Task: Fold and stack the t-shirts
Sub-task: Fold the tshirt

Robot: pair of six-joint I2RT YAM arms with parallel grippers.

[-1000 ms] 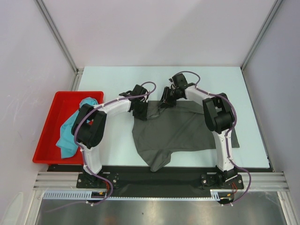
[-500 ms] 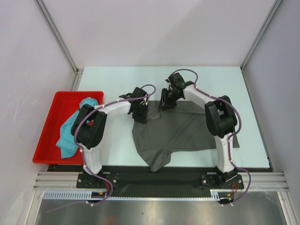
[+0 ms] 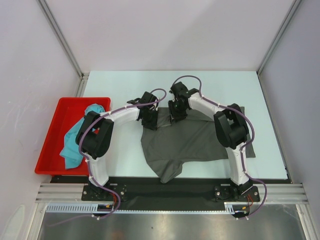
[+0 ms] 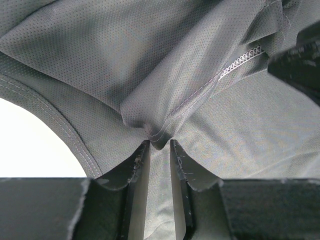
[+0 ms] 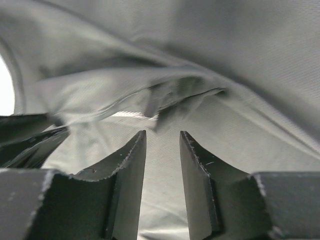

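Note:
The dark grey t-shirt [image 3: 190, 140] lies spread and rumpled on the white table, with one sleeve trailing toward the near edge. My left gripper [image 3: 150, 119] is at its far left corner. In the left wrist view its narrow jaws [image 4: 159, 144] pinch a bunched fold of the grey hem [image 4: 160, 131] at the tips. My right gripper [image 3: 176, 112] hovers over the far edge close beside it. Its jaws [image 5: 162, 132] stand apart with only flat grey cloth [image 5: 165, 200] under them and a raised fold just ahead. The teal t-shirt [image 3: 75, 142] lies crumpled in the red tray.
The red tray [image 3: 52, 145] sits on the table's left end. Metal frame posts rise at the two far corners. Both arm bases stand at the near edge, and the right arm arches over the shirt's right half.
The right gripper has turned and moved slightly nearer at the shirt's far edge, staying close to the left gripper. The left gripper has barely moved.

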